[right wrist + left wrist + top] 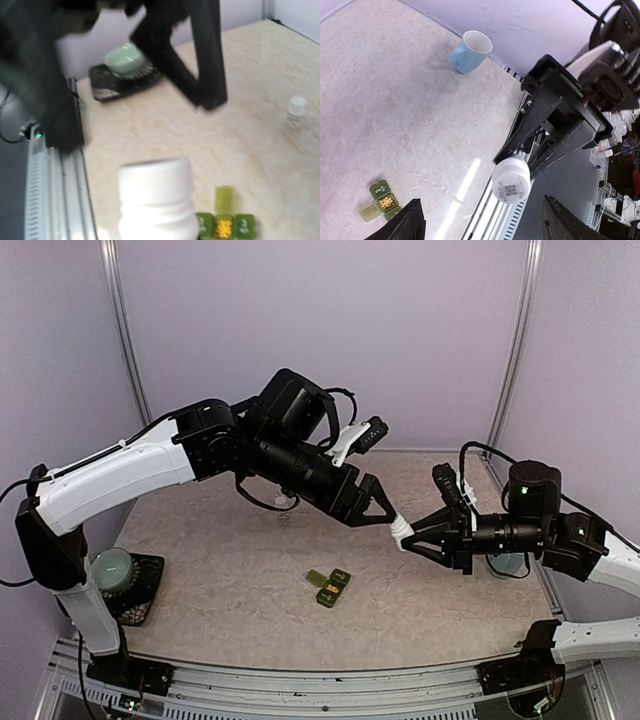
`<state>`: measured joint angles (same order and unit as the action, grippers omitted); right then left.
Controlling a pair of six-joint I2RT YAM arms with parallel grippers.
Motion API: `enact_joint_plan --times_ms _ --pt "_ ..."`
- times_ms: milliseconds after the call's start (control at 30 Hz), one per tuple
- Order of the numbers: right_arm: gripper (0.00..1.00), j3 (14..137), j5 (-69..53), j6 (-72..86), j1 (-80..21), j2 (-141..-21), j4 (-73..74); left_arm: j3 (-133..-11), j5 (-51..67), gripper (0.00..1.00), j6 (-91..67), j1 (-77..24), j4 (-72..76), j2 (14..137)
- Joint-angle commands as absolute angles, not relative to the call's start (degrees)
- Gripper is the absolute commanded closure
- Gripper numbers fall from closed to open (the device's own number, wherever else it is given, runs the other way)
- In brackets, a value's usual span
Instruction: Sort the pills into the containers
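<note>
The right fingers (559, 154) clenched a white bottle (511, 179) at mid-frame, its label unreadable. The left fingers (406, 224) stood released, cut off at the bottom edge. The containers (381, 201) lay on the surface (395, 100), lower left, with yellow pills (386, 202) in one compartment.

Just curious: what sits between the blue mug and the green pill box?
Nothing; bare tabletop runs from blue mug to green pill box, shown in the left wrist view.
</note>
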<state>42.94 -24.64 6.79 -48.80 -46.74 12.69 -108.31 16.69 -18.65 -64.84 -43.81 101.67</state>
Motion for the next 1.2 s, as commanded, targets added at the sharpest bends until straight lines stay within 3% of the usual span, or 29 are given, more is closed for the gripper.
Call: enact_joint_plan --times_ms 0,467,567,800,1167 --pt "0.87 44.81 -20.66 3.04 -48.46 -47.03 15.23 -108.06 19.25 0.23 -24.05 -62.61 -44.62 101.24" --pt "0.88 44.91 -19.68 1.58 -48.56 -47.42 16.11 -109.47 27.3 0.27 -27.02 -62.31 -41.24 105.58" --pt "0.88 45.07 -19.72 1.33 -48.58 -47.47 16.16 -110.28 27.84 0.34 -27.52 -62.17 -41.52 106.86" --pt "0.88 45.04 -19.93 1.0 -48.71 -47.5 16.47 -111.4 28.13 0.35 -28.22 -61.97 -40.79 107.56" --pt "0.88 44.76 -19.77 0.75 -48.99 -47.57 16.54 -113.26 30.53 0.5 -29.07 -61.7 -40.84 109.24"
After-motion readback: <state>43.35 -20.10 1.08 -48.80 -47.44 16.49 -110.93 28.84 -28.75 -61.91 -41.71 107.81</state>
